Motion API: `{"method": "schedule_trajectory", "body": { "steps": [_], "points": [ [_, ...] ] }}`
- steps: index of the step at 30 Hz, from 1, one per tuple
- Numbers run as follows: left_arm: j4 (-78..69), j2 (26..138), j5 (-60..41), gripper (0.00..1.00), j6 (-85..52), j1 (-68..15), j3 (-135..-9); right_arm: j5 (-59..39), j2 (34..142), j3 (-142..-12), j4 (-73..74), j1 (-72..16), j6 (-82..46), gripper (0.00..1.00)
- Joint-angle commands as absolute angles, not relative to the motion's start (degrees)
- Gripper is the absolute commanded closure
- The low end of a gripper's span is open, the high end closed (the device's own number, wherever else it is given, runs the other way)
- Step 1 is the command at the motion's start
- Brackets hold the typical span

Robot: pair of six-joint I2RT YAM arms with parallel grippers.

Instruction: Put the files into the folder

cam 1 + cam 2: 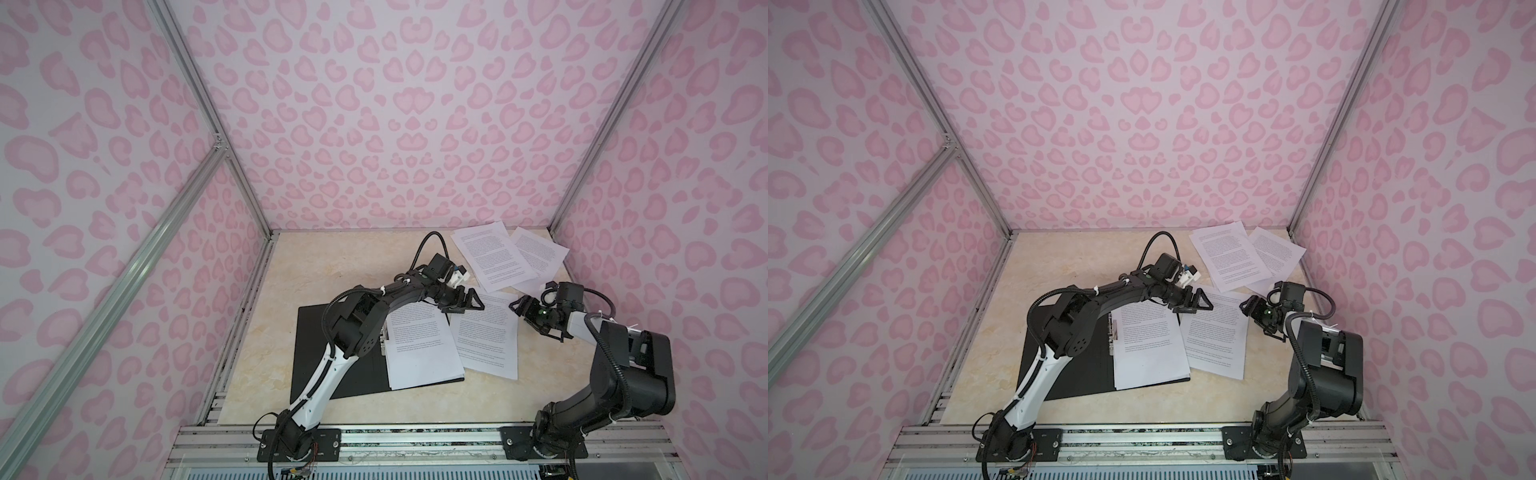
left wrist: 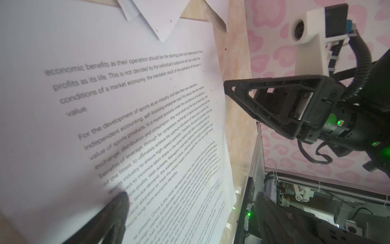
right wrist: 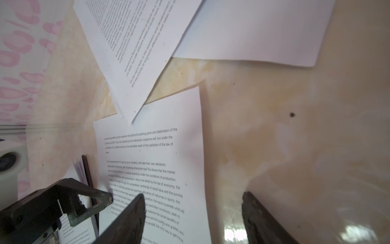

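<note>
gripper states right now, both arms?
left gripper: open, holding nothing.
right gripper: open, holding nothing, above the edge of a printed sheet.

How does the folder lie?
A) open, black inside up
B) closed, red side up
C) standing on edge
A: the folder lies flat and open on the table, black inside up, with a sheet on one half.

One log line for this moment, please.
folder open, paper inside | loose sheet on table beside it | left gripper jaws open | right gripper jaws open | pile at back
</note>
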State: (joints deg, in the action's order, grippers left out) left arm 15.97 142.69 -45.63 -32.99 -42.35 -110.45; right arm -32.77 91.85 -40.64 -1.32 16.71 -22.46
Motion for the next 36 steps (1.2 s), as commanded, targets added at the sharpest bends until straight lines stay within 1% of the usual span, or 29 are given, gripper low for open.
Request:
{"method": "schedule_trajectory", "body": {
  "steps": [1,6,12,15,20,21,24,25,27,29,31,34,35,36],
  "points": [
    [30.23,145.11,-33.67,0.05,-33.22,-41.83,-109.25,-35.19,94.19,-39.76,0.73,16.29,-22.93,0.26],
    [30.15,145.36,-33.63,0.05,-33.40,-41.84,-109.16,-40.25,96.00,-38.18,5.93,16.24,-26.84,0.25],
    [30.07,145.37,-33.66,0.05,-33.73,-41.70,-109.25,-46.60,93.93,-33.50,12.82,17.37,-32.63,0.24],
    [30.02,145.37,-33.49,0.05,-33.92,-41.74,-109.16,-48.16,91.49,-31.51,12.83,17.79,-33.78,0.24],
    [29.93,145.37,-33.57,0.05,-34.19,-41.64,-109.07,-49.68,86.66,-28.69,10.69,18.60,-34.57,0.29],
    [29.88,145.37,-33.57,0.05,-34.19,-41.57,-109.12,-49.58,85.55,-28.40,10.05,18.63,-34.36,0.30],
    [29.67,145.28,-33.71,0.05,-34.45,-41.57,-109.04,-48.21,84.17,-28.63,7.63,18.64,-33.02,0.40],
    [29.49,145.28,-33.83,0.05,-34.54,-41.54,-109.01,-47.72,84.16,-28.83,7.02,18.63,-32.59,0.42],
    [29.34,145.07,-33.93,0.05,-34.63,-41.57,-109.03,-47.36,84.90,-29.07,6.85,18.53,-31.89,0.46],
    [29.18,144.77,-33.93,0.05,-34.76,-41.54,-108.90,-47.05,86.46,-29.09,6.93,18.37,-31.63,0.54],
    [29.04,144.45,-34.01,0.05,-34.96,-41.57,-108.86,-46.62,87.22,-28.93,6.76,17.96,-31.30,0.59],
    [28.59,143.95,-34.19,0.05,-35.15,-41.53,-108.89,-43.16,85.41,-28.33,4.31,17.73,-30.30,0.64],
    [28.57,143.81,-34.23,0.05,-35.16,-41.57,-108.98,-41.99,84.40,-28.22,3.53,17.71,-30.23,0.67],
    [28.61,143.66,-34.32,0.05,-35.07,-41.53,-109.15,-40.75,83.26,-27.96,2.68,17.71,-30.31,0.72]
  ]
}}
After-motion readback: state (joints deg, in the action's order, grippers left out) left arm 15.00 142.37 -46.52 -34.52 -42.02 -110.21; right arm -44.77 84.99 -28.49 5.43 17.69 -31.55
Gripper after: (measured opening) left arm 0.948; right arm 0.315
